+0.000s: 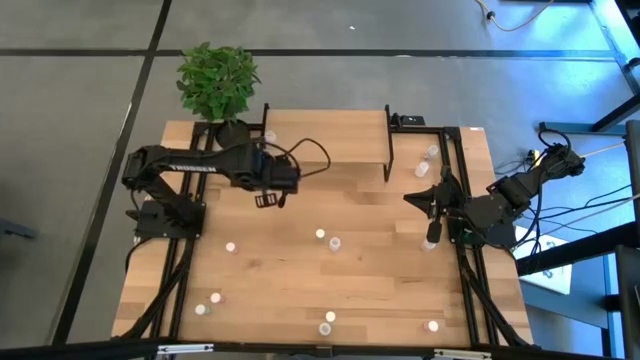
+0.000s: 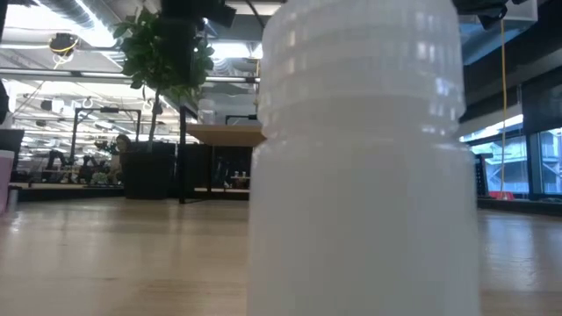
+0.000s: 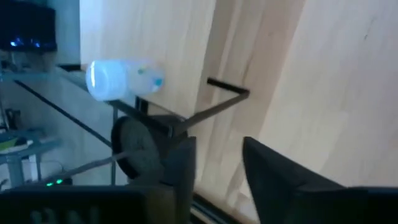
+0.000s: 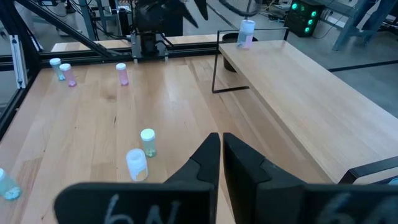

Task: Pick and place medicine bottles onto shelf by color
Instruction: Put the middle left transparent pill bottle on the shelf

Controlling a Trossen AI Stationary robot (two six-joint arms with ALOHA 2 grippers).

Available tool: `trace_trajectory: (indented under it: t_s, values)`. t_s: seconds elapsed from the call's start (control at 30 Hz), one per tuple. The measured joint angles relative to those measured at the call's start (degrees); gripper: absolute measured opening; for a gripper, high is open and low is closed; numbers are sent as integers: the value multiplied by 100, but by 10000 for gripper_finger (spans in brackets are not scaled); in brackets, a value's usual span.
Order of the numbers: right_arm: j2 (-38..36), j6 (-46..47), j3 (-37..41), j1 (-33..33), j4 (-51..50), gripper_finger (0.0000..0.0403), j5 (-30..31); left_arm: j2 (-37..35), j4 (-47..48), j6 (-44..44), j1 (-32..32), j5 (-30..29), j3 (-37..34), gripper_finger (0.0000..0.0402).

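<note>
Hovering just off the shelf (image 1: 330, 125), the left gripper (image 1: 268, 200) holds nothing, fingers apart; the right gripper (image 1: 434, 228) waits closed over the table (image 1: 270, 280).

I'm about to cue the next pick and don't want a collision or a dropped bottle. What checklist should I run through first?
1. Left hand empty: ok, nothing between its open fingers.
2. Shelf bottle upright: ok, standing at a corner of the shelf.
3. Its cap colour: cannot tell.
4. Right hand out of the way: ok, shut and empty at the right side of the table.
5. All bottles sorted: not ok, a green-capped bottle and a white-capped bottle stand on the table.
</note>
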State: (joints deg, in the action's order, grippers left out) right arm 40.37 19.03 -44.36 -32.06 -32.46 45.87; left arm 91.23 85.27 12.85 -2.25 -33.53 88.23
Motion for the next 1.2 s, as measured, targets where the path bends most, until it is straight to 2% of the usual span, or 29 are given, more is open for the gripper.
trace_trajectory:
  t_s: [0.17,0.4,0.63,0.8,1.0,1.07,1.2]
  values:
    - [0,0,0,0,0,23,0,-244,-114,-622,-356,122,-1,17]
    - [-1,-1,0,-1,0,23,0,-655,-917,-1446,-1197,1642,2,4]
    - [-1,-1,0,-1,1,23,0,-665,-1054,-1552,-1767,1714,-54,1]
    - [-1,0,0,1,0,23,0,-645,-1418,-1733,-2063,2080,-446,1]
    - [-1,-2,0,-1,0,23,0,-646,-1945,-2088,-2231,2059,-809,1]
    - [-1,-2,0,1,2,23,0,-646,-2004,-2100,-2280,1967,-863,0]
    - [-1,-2,0,0,0,23,0,-646,-2039,-2150,-2329,1360,-944,0]
